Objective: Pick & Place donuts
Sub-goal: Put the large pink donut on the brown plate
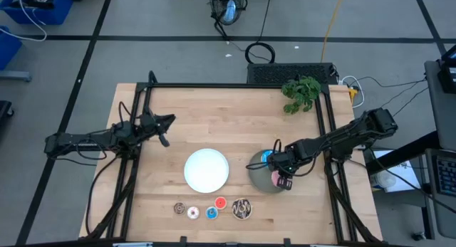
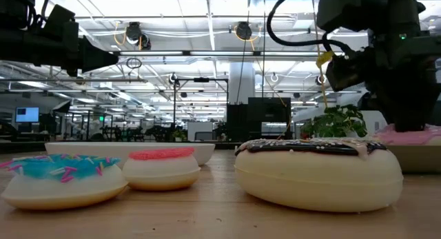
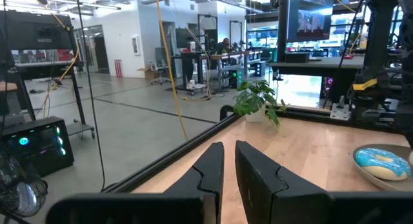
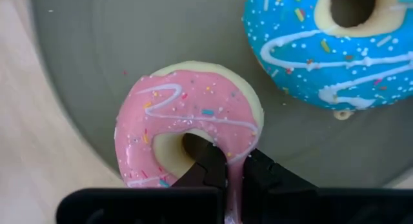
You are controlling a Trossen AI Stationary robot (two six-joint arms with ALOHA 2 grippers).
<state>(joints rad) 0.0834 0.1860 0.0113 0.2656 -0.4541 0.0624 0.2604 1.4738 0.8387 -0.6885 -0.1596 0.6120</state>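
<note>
A pink sprinkled donut point(image 4: 187, 117) and a blue sprinkled donut point(image 4: 335, 46) lie on the grey plate point(image 4: 97, 69) at the table's right middle. My right gripper point(image 4: 233, 161) is over the plate point(image 1: 255, 177), pointing down, and is shut on the pink donut point(image 1: 278, 177). A dark sprinkled donut point(image 1: 241, 208) and tiny brown point(image 1: 179, 208), white point(image 1: 193, 213), blue point(image 1: 211, 213) and red point(image 1: 220, 203) donuts lie flat on the table near its front edge. My left gripper point(image 1: 165, 129) is slightly open and empty above the table's left side. My right gripper pinches the pink donut's ring wall point(image 4: 240, 137) on the side next to the gripper, with one finger point(image 4: 208, 161) in the hole and the other point(image 4: 263, 169) outside. The fingers come from above, pointing down. The donut lies flat, icing up, on the grey plate.
A white plate point(image 1: 206, 169) stands at the table's middle, left of the grey plate. A small green plant point(image 1: 301, 92) stands at the far right corner. A black frame runs along the table's far, left and right edges. Bare wood lies between my left gripper and the white plate.
</note>
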